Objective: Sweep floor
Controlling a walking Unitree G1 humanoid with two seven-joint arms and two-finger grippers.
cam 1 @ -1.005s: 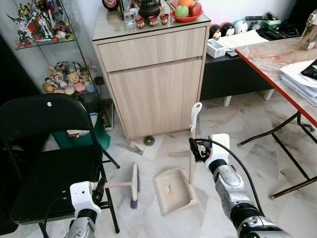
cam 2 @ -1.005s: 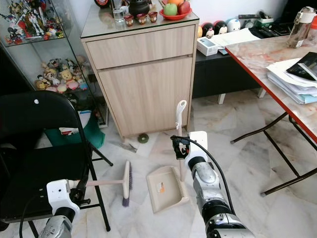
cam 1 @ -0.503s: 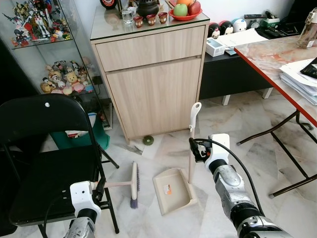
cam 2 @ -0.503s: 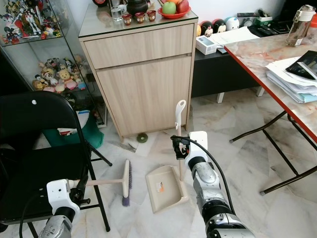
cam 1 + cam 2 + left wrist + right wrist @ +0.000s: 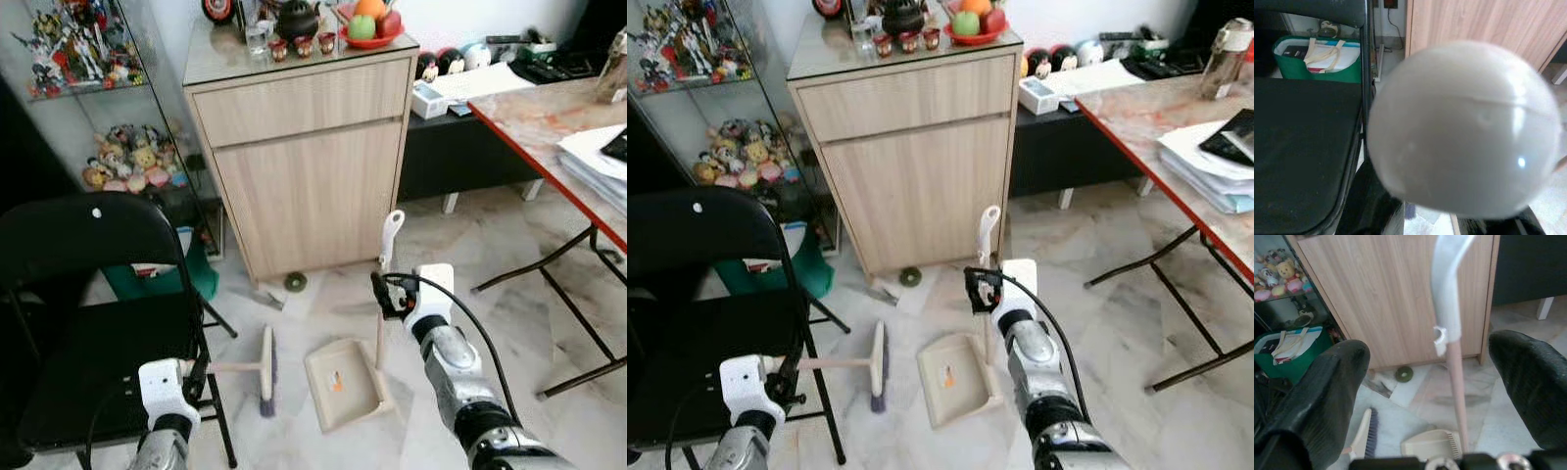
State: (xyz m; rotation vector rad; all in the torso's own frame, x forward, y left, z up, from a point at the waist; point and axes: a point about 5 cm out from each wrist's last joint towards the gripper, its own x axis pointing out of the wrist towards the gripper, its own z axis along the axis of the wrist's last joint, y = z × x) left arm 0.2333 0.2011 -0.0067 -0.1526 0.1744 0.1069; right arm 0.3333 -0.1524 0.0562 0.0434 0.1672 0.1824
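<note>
From the head camera, a dustpan (image 5: 345, 384) lies on the pale marble floor (image 5: 460, 245) before a wooden cabinet (image 5: 309, 147), its long handle (image 5: 384, 284) standing nearly upright. The right gripper (image 5: 385, 295) sits level with the middle of that handle, its open fingers on either side of the stick, so this arm is plainly the nearer one for the dustpan. A short broom (image 5: 263, 370) rests at a slant to the left of the dustpan, bristle head toward the pan, its handle running sideways toward the left gripper (image 5: 196, 374), low beside a black folding chair (image 5: 88, 323). In the left wrist view, a rounded white handle end (image 5: 1464, 129) sits right at the lens, seemingly the broom's, which suggests a grip; whether those fingers are closed cannot be told. In the right wrist view, the two black fingers (image 5: 1317, 396) stand wide apart with the upright handle (image 5: 1454, 367) between them but untouched, holding nothing; closing inward would likely catch it.
</note>
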